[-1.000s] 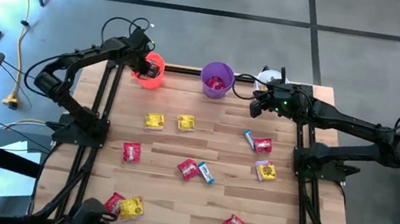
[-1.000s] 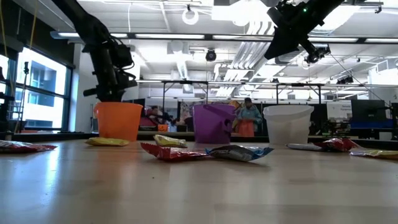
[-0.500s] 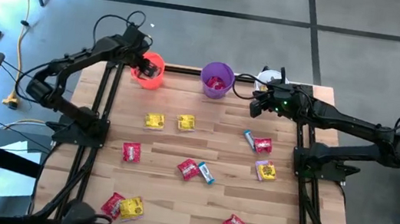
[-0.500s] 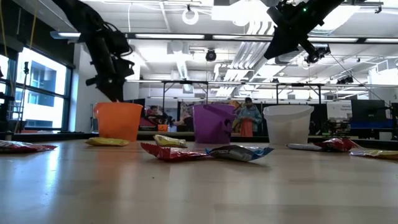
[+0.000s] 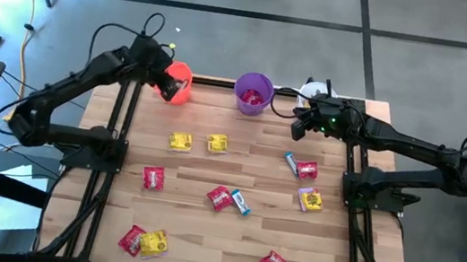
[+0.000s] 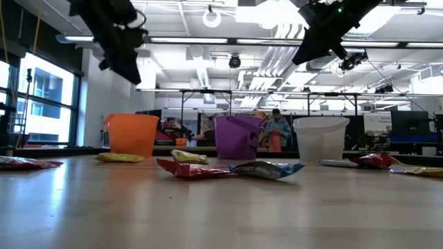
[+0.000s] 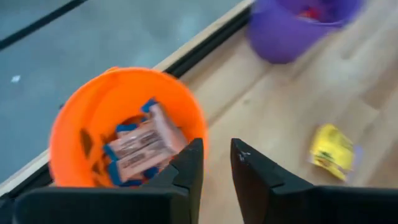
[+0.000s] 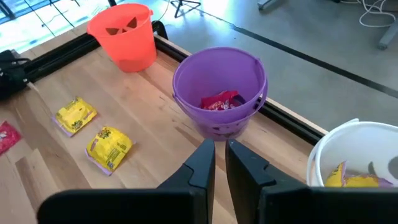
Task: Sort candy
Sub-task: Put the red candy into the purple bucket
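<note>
At the far edge of the tabletop (image 5: 228,239) stand three cups in a row: an orange cup (image 5: 178,83), a purple cup (image 5: 253,94) and a white cup (image 5: 313,93). The left pincer (image 5: 168,80) hangs just above the orange cup, its fingers (image 7: 186,171) nearly together with a thin gap and nothing between them. Blue-and-white bars (image 7: 142,146) lie inside that cup. The right pincer (image 5: 299,125) hovers between the purple and white cups, its fingers (image 8: 200,163) likewise set narrow and empty. A red packet (image 8: 219,101) sits in the purple cup, a yellow one (image 8: 348,177) in the white. The rest of the candy lies scattered across the boards (none touching a cup): two yellow packets (image 5: 180,142) mid-left, red packets (image 5: 219,197) near the centre, and a blue-and-white bar (image 5: 241,203) just beside one of them.
</note>
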Action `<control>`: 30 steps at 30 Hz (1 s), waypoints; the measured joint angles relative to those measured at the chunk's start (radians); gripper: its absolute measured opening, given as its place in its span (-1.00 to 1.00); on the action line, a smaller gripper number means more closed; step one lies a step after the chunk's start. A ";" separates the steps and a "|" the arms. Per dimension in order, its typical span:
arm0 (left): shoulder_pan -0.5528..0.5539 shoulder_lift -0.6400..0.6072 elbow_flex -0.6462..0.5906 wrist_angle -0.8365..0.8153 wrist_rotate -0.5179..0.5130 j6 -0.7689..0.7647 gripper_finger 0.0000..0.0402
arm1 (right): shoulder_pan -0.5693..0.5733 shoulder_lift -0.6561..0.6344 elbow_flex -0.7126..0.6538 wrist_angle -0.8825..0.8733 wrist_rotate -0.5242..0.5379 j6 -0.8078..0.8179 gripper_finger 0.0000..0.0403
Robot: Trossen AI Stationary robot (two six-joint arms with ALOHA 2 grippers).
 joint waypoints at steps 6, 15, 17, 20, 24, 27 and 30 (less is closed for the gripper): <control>-0.140 -0.084 0.000 -0.054 0.000 -0.021 -0.87 | 0.000 0.000 0.000 0.001 0.000 -0.005 -0.83; -0.329 -0.128 -0.021 -0.114 -0.001 -0.042 -0.99 | 0.001 0.000 0.000 0.001 -0.012 -0.022 -0.83; -0.360 -0.139 -0.065 -0.050 -0.001 -0.063 -1.00 | 0.002 0.000 0.000 0.001 -0.059 -0.034 -0.83; -0.402 -0.159 -0.160 0.073 -0.002 -0.114 -1.00 | 0.002 0.000 0.000 -0.025 -0.131 -0.030 -0.83; -0.475 -0.172 -0.296 0.246 -0.003 -0.198 -1.00 | 0.021 0.000 0.000 -0.116 -0.174 0.027 -0.82; -0.528 -0.177 -0.371 0.368 -0.006 -0.242 -1.00 | 0.056 0.001 0.000 -0.244 -0.171 0.074 -0.78; -0.567 -0.176 -0.415 0.440 -0.019 -0.265 -1.00 | 0.092 0.008 -0.029 -0.347 -0.181 0.134 -0.72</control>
